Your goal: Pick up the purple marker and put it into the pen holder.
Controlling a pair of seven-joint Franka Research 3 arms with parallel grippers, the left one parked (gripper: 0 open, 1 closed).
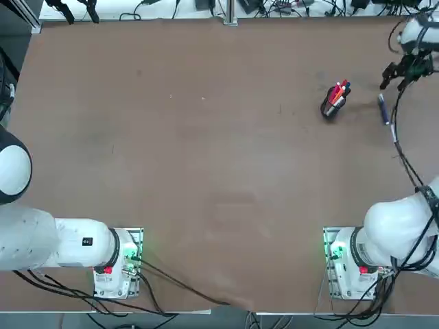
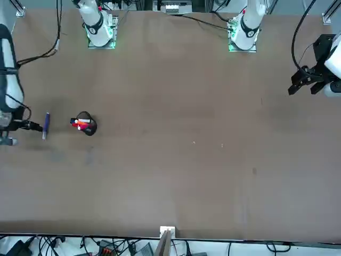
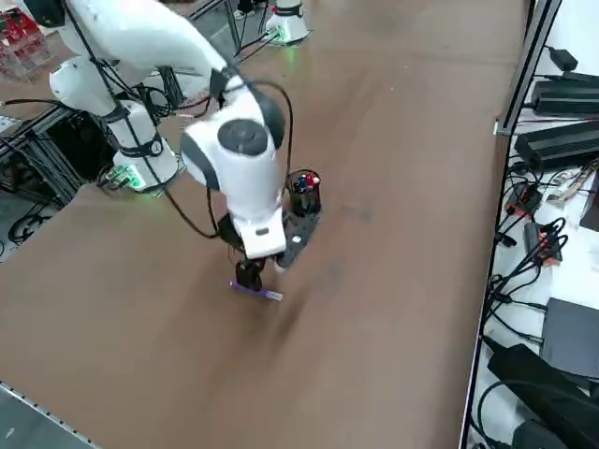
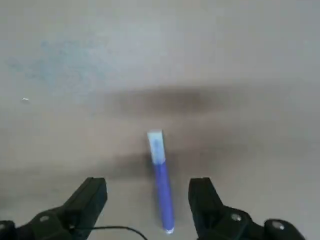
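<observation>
The marker (image 4: 164,190) lies on the table (image 1: 206,151) right of the holder (image 1: 331,108), seemingly below the right pincer (image 4: 149,186).

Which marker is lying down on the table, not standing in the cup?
The purple marker, with a pale end. The others, red ones too, sit in the black cup.

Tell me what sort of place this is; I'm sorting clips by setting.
Probably a robotics lab: a white robot arm bolted at the table's edge, loose black cables, metal framing.
</observation>
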